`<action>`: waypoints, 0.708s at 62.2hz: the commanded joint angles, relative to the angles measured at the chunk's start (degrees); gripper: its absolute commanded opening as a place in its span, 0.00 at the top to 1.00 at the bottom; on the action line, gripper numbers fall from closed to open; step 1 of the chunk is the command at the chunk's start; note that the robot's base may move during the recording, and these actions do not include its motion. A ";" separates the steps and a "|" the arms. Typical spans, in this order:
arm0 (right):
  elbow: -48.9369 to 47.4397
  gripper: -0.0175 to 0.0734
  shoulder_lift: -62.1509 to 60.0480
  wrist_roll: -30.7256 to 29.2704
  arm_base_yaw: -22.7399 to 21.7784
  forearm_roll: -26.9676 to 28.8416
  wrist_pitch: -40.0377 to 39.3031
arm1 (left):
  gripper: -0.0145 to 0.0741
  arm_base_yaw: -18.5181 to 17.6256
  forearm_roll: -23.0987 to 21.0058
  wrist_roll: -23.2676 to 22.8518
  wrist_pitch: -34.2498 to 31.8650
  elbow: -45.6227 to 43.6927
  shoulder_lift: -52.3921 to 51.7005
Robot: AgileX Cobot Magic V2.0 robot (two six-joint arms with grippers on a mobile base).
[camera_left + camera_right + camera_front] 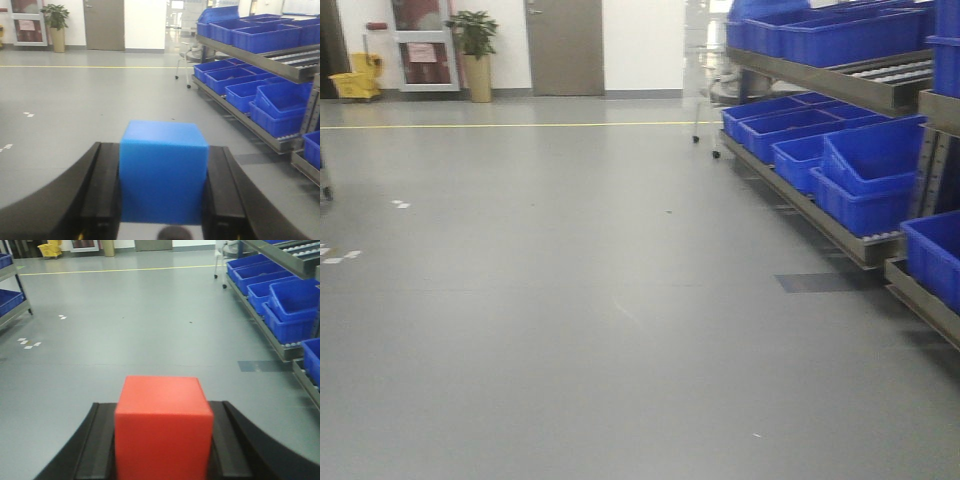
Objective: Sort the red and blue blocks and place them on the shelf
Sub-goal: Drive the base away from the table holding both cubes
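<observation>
both blocks are in hand, neither on the shelf yet. the left gripper (163,165) pinches the blue block (162,190) between its two black fingers, the cube's sides flat against them. the right gripper (162,450) clamps the red block (162,425) the same way. each cube sits upright and square, top face showing.

the relation that matters: the shelf (820,78) lies ahead and to the right of both grippers, well apart from them, with bare floor (570,300) between. its long axis runs away from the robot, so its open front faces left across the floor — the arms point along it, not into it. by that layout the right arm, with the red block, looks the nearer, and a turn to the right seems needed before either cube can go in. the cubes have no long axis, so their heading in the jaws matters little.

counts: one red block, one blue block, two grippers, each full. two tiers of the shelf show in the front view, both crowded with blue bins (840,40) — too overlapped for a sure count. a bare stretch of rollers (892,70) on the upper tier looks like the likeliest free spot.
</observation>
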 commanded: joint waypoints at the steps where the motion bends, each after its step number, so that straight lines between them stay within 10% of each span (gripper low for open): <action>1: -1.80 0.73 0.32 -0.07 -0.38 -0.46 -5.40 | 0.70 0.04 -0.34 0.11 -5.09 -1.63 0.29; 44: -1.80 0.73 0.32 -0.07 -0.38 -0.46 -5.40 | 0.70 0.04 -0.34 0.11 -5.09 -1.63 0.29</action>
